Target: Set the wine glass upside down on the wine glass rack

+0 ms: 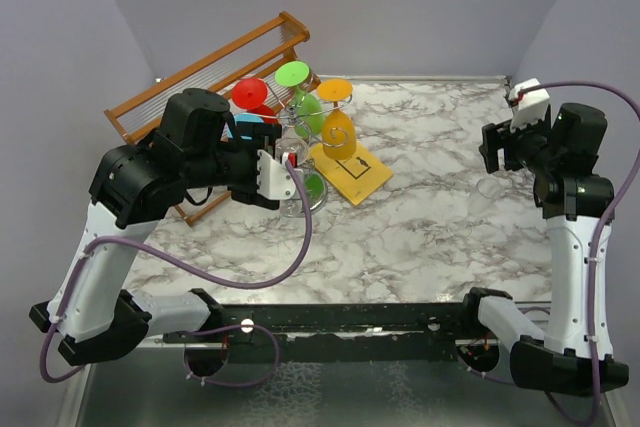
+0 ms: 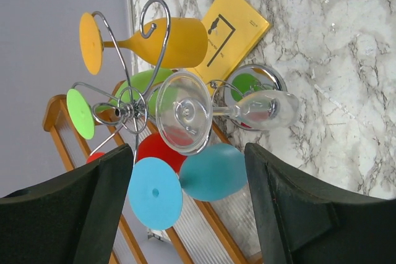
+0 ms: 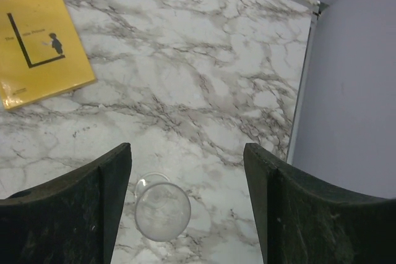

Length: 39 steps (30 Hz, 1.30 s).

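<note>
The silver wire wine glass rack [image 1: 303, 130] stands at the back left; its curled arms [image 2: 156, 28] hold several coloured glasses. A clear wine glass [image 2: 185, 112] hangs on it, foot toward my camera and bowl [image 2: 266, 108] toward the shiny round base [image 2: 277, 80]. My left gripper [image 1: 283, 179] is open and empty, its fingers [image 2: 105, 183] just short of that glass. My right gripper [image 1: 492, 155] is open and empty, raised at the right. In the right wrist view a second clear wine glass [image 3: 162, 211] stands on the marble below the right gripper [image 3: 185, 153].
A yellow booklet [image 1: 352, 169] lies just right of the rack's base; it also shows in the right wrist view [image 3: 40, 38]. A brown wooden slatted rack [image 1: 200, 72] stands behind the wire rack. Orange [image 2: 173, 41], green, red and blue [image 2: 213, 171] glasses hang there. Walls enclose the marble table [image 1: 430, 217].
</note>
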Tool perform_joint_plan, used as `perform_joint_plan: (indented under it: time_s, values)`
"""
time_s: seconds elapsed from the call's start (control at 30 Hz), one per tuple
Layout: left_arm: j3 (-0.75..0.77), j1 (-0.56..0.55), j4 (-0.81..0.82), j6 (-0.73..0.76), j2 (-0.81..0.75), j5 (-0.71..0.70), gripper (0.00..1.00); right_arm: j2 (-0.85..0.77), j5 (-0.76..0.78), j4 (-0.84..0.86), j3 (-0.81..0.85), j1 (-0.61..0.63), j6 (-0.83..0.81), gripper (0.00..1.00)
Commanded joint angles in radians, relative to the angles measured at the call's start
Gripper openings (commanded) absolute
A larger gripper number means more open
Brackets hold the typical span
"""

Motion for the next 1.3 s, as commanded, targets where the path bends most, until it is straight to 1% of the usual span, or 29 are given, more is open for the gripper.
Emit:
perform_joint_plan:
  time_s: [0.0, 0.13, 0.23, 0.43, 0.53, 0.67, 0.8, 0.87, 0.93, 1.07, 1.1, 1.27]
  values:
    - [-0.010, -0.005, 0.074, -0.044, -0.005, 0.010, 0.77, -0.041, 0.132, -0.112, -0.043, -0.003, 0.003, 0.71]
    - [-0.038, -0.005, 0.109, -0.051, 0.005, -0.025, 0.80, -0.090, 0.169, -0.163, -0.082, -0.003, -0.010, 0.67]
    - [-0.050, -0.005, 0.129, -0.055, 0.010, -0.037, 0.82, -0.099, 0.189, -0.199, -0.111, -0.003, -0.020, 0.63]
    - [-0.093, -0.005, 0.169, -0.061, 0.008, -0.073, 0.88, -0.082, 0.219, -0.194, -0.170, -0.003, -0.029, 0.55]
    - [-0.118, -0.005, 0.177, -0.045, 0.006, -0.094, 0.90, -0.063, 0.218, -0.187, -0.181, -0.003, -0.031, 0.49]
    - [-0.136, -0.004, 0.187, -0.039, 0.005, -0.104, 0.91, -0.034, 0.232, -0.178, -0.191, -0.003, -0.036, 0.38]
    - [-0.146, -0.004, 0.190, -0.025, 0.004, -0.095, 0.92, -0.002, 0.234, -0.162, -0.211, -0.003, -0.040, 0.30]
    - [-0.148, -0.004, 0.190, -0.022, 0.005, -0.096, 0.92, 0.012, 0.234, -0.151, -0.222, -0.003, -0.043, 0.28]
    - [-0.147, -0.005, 0.191, -0.022, 0.005, -0.096, 0.92, 0.030, 0.231, -0.136, -0.226, -0.002, -0.049, 0.23]
    - [-0.150, -0.004, 0.208, -0.028, 0.004, -0.096, 0.92, 0.061, 0.206, -0.104, -0.190, -0.003, -0.069, 0.03]
    - [-0.153, -0.005, 0.215, -0.031, 0.003, -0.099, 0.93, 0.067, 0.191, -0.098, -0.169, -0.003, -0.074, 0.01]
    - [-0.162, -0.005, 0.287, -0.088, 0.002, -0.129, 0.93, 0.114, 0.106, -0.071, 0.003, -0.003, -0.075, 0.01]
